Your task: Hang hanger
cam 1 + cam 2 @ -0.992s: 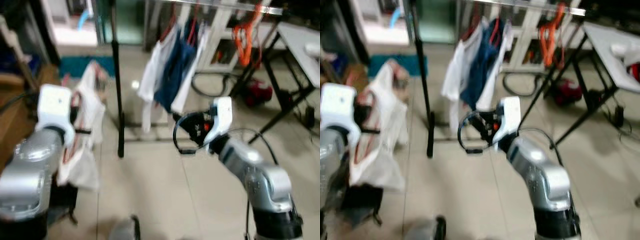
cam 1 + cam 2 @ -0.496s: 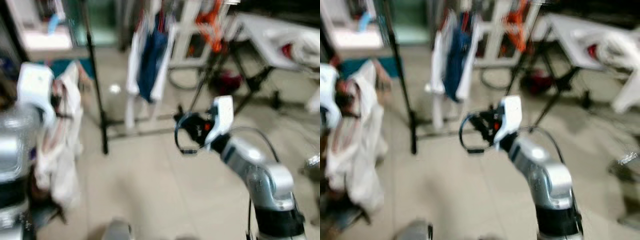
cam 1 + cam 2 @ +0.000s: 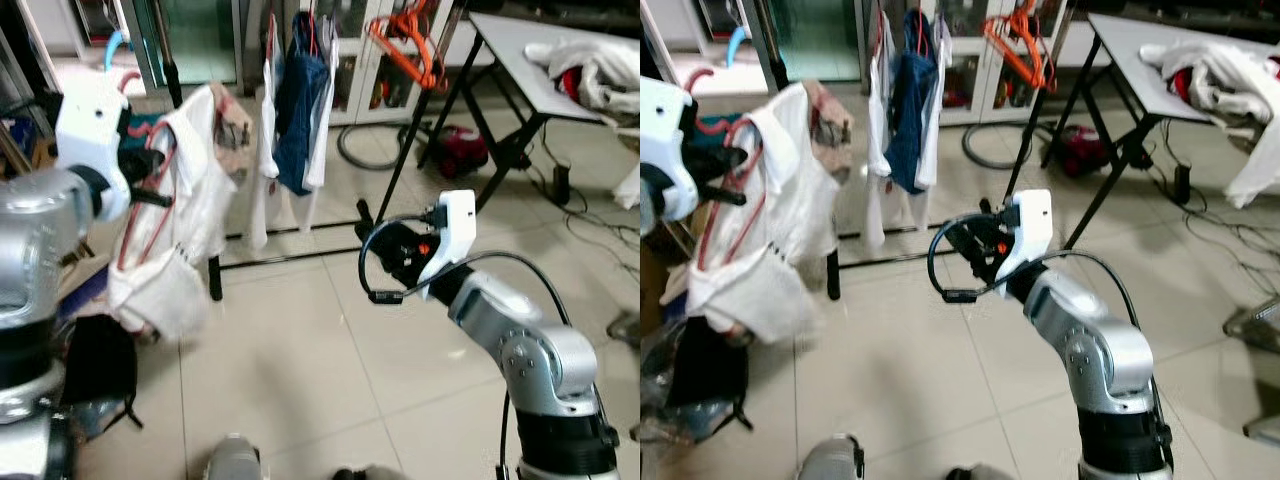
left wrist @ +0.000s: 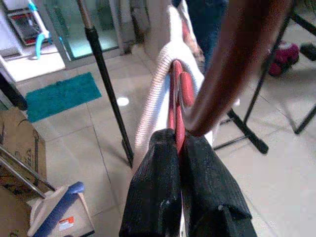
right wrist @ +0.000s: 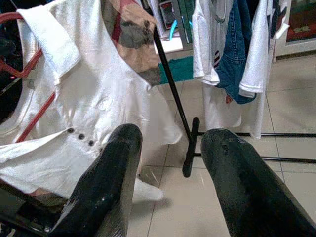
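Red hanger (image 3: 140, 205) carries white shirt (image 3: 190, 200), pinched in left tool (image 4: 178, 148).

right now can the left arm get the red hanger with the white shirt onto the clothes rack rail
Probably not yet. The left gripper is shut on the red hanger with the white shirt, but the clothes rack with its hung clothes stands close by, its black upright pole right beside the shirt.

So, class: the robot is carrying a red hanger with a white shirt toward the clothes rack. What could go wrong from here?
1. The left gripper pinches only the thin red hanger; it might twist or slip.
2. The white shirt hangs loosely and bunched, so it could slide off.
3. The rack's black upright pole stands close beside the shirt and could snag it. The right gripper is open, holding nothing.
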Available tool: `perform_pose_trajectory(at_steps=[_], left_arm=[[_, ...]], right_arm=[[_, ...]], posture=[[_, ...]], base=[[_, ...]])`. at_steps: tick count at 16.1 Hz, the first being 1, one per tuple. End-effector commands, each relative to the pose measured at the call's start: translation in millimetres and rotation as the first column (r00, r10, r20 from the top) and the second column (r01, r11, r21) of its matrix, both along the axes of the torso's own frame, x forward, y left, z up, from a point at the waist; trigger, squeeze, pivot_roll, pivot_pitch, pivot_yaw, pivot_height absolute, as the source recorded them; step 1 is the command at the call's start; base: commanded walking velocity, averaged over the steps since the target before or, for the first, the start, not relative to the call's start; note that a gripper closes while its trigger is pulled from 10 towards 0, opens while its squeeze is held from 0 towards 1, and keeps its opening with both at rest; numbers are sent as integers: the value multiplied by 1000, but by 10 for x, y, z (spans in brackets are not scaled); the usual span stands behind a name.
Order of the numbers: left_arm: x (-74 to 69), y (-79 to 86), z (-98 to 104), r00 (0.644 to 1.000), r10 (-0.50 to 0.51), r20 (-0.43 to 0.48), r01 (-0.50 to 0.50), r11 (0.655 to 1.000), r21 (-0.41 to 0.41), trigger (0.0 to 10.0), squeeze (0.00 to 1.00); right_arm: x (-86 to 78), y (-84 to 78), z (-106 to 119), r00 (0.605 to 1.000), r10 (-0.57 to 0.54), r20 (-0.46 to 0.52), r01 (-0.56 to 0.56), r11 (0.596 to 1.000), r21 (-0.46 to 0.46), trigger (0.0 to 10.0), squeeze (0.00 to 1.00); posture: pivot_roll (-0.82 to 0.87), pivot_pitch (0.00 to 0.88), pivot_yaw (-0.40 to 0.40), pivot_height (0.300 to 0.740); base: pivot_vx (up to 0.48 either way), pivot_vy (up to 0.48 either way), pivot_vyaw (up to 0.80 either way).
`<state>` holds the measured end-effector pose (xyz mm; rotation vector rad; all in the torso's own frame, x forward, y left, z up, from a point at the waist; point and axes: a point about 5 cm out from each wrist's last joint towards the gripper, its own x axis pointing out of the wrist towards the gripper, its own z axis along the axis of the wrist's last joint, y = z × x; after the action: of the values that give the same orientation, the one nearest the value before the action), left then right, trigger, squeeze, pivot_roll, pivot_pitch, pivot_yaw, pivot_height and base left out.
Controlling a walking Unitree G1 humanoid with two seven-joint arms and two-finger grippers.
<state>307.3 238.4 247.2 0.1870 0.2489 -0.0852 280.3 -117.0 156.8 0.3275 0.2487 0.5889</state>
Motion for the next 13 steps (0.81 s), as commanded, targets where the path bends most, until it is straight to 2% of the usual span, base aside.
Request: perform_pose_trajectory(at_steps=[1, 2, 3, 5, 8, 12, 13], left_arm=[[-47, 48, 30, 992, 79, 95, -81, 997, 16, 10000, 0], [-72, 60, -24, 990, 109, 95, -110, 994, 15, 10000, 0], [-175, 98, -233, 986, 166, 22, -166, 986, 1, 10000, 0], [-234, 133, -328, 981, 192, -12, -192, 981, 17, 10000, 0], [-229, 204, -361, 971, 236, -30, -235, 972, 30, 10000, 0], [-139, 238, -299, 972, 233, -26, -232, 972, 38, 10000, 0], [-107, 239, -263, 973, 231, -14, -230, 973, 34, 10000, 0]], right_arm=[[10, -57, 85, 998, -45, 39, 45, 999, -11, 10000, 0], [16, -67, 86, 997, -62, 42, 62, 998, -10, 10000, 0], [14, -54, 83, 997, -68, 37, 68, 998, -1, 10000, 0], [-6, -2, 76, 999, -38, 31, 37, 999, 2, 10000, 0], [-7, 43, 93, 999, -18, 33, 18, 1000, 15, 10000, 0], [23, 73, 148, 998, -13, 64, 13, 1000, 0, 10000, 0], [28, 64, 158, 998, -19, 68, 19, 1000, -3, 10000, 0]], posture=[[84, 59, -83, 740], [82, 60, -80, 740], [82, 59, -80, 740], [89, 59, -82, 740], [98, 54, -87, 740], [94, 45, -82, 740], [91, 41, -83, 740]], base=[[0, 0, 0], [0, 0, 0], [0, 0, 0], [131, 0, 0], [274, 0, 0], [294, 0, 0], [319, 0, 800]])
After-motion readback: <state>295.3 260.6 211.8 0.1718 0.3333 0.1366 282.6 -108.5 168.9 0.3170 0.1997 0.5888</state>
